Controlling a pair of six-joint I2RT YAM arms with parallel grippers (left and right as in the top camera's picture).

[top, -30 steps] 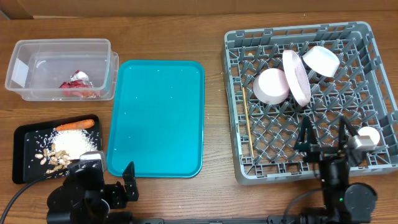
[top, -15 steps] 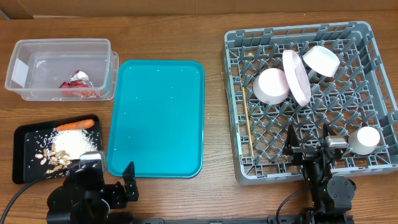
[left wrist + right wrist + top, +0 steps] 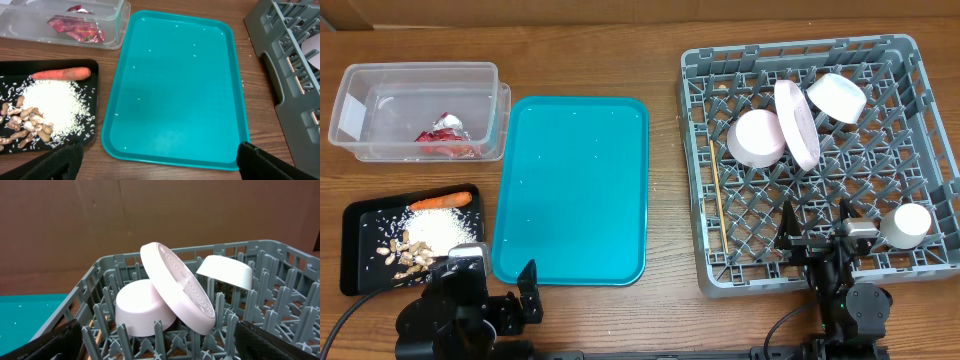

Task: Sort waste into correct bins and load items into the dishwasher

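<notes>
Gaping empty, left claw (image 3: 160, 154) and right claw (image 3: 160, 340) sit cropped at frame edges; chopsticks (image 3: 719, 200) barely show.

teal tray (image 3: 570, 190): bare, free passage | dish rack (image 3: 692, 170) back: bowls (image 3: 757, 138), plate (image 3: 798, 125) obstruct | front-right: cup (image 3: 910, 222)

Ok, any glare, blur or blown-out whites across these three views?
Overhead: evenly lit and sharp, with pale reflections on the clear tub. Left wrist: the teal tray is crisp with little sheen, but the left fingers at the bottom corners are dark and blurred. Right wrist: the plate is bright yet its rings are readable; the right fingers are out-of-focus dark shapes.
</notes>
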